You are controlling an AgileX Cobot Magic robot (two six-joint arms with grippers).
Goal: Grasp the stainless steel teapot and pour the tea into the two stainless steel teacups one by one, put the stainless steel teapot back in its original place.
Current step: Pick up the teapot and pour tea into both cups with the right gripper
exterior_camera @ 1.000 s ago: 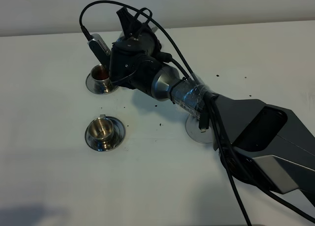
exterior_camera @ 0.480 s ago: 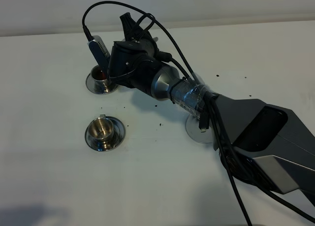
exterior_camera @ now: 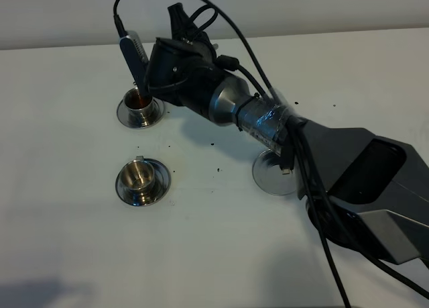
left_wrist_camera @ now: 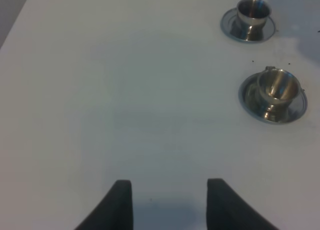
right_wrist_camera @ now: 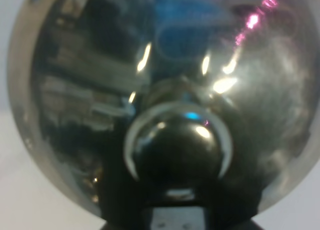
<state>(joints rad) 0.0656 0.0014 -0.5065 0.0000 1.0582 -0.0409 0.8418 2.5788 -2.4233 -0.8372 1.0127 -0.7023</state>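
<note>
The stainless steel teapot (right_wrist_camera: 150,79) fills the right wrist view, with its domed lid and knob (right_wrist_camera: 177,145) facing the camera. In the high view it is hidden behind my right wrist. My right gripper (exterior_camera: 186,29) is shut on the teapot and holds it tilted over the far teacup (exterior_camera: 139,104), which holds reddish tea. The near teacup (exterior_camera: 139,176) stands on its saucer (exterior_camera: 159,184) and looks empty. Both cups show in the left wrist view: far (left_wrist_camera: 253,12), near (left_wrist_camera: 276,87). My left gripper (left_wrist_camera: 170,190) is open over bare table.
A round steel disc (exterior_camera: 269,177) lies on the white table (exterior_camera: 67,241) under my right forearm (exterior_camera: 322,160). Dark specks dot the table around the cups. Cables loop above the right wrist.
My right wrist has lifted and tipped further over the far cup. The forearm has shifted back and uncovers more of the steel disc. The cups have not moved.
</note>
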